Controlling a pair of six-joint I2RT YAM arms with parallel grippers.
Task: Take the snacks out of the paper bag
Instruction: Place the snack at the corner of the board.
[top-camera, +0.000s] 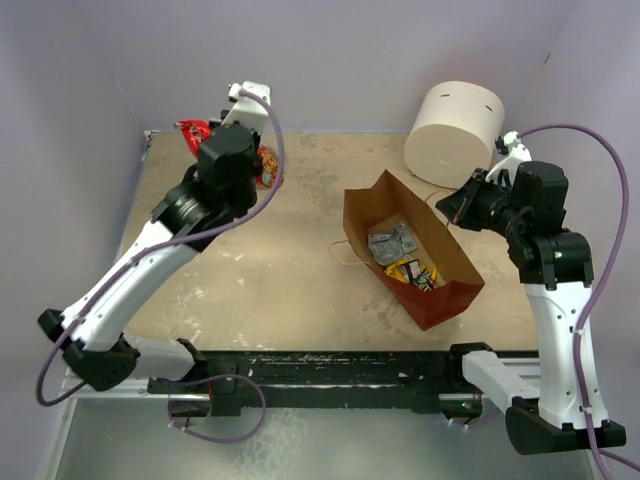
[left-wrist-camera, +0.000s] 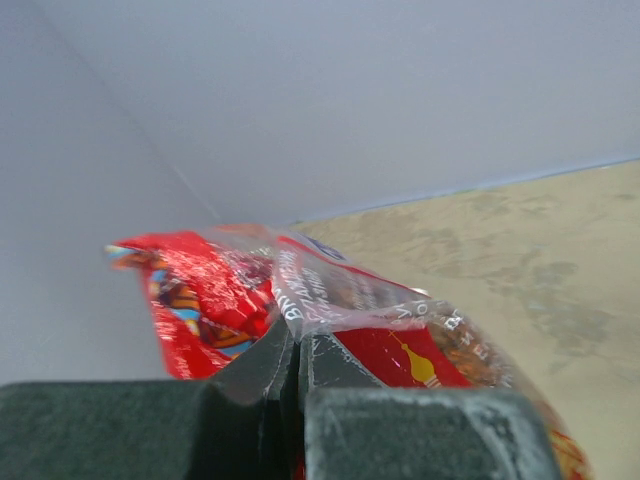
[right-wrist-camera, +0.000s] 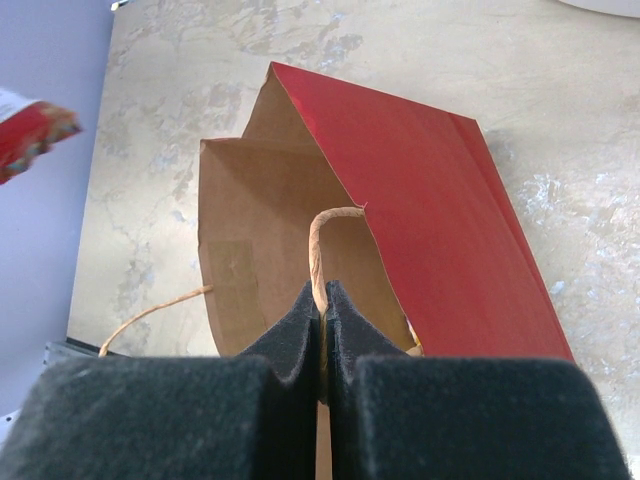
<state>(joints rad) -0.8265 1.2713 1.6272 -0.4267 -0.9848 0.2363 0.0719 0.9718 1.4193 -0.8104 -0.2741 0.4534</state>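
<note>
My right gripper is pinched tight on the string handle of the paper bag, a silver-grey packet and yellow wrappers lie inside that bag, and well left of and beyond it my left gripper clamps the red cartoon-printed bag.

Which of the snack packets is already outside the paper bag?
The red printed packet, pinched by the left gripper near the far-left corner. The silver-grey packet and the yellow wrappers lie inside the paper bag.
</note>
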